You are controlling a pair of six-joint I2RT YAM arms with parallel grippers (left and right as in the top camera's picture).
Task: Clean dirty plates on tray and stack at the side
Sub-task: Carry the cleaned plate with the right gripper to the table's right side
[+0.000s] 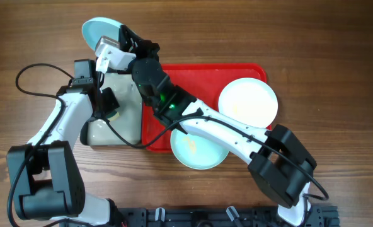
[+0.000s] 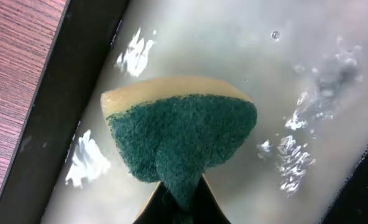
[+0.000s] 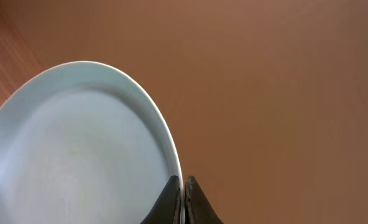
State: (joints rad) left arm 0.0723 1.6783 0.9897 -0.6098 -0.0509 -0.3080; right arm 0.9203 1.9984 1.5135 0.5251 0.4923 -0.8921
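My right gripper (image 1: 125,36) is shut on the rim of a pale turquoise plate (image 1: 99,29) over the bare table, beyond the far left corner of the red tray (image 1: 193,70). In the right wrist view the fingertips (image 3: 171,198) pinch that plate (image 3: 78,149), whose inside looks clean. A white plate (image 1: 248,102) lies on the tray's right side. Another turquoise plate (image 1: 199,150) with a yellowish smear overlaps the tray's front rim. My left gripper (image 1: 111,108) (image 2: 184,186) is shut on a green and yellow sponge (image 2: 181,140) held over cloudy water.
A small black-rimmed tray (image 1: 120,129) with pale, wet insides (image 2: 234,50) stands left of the red tray, under the left gripper. A black cable (image 1: 32,88) loops over the table at the left. The right arm (image 1: 224,129) reaches diagonally across the red tray.
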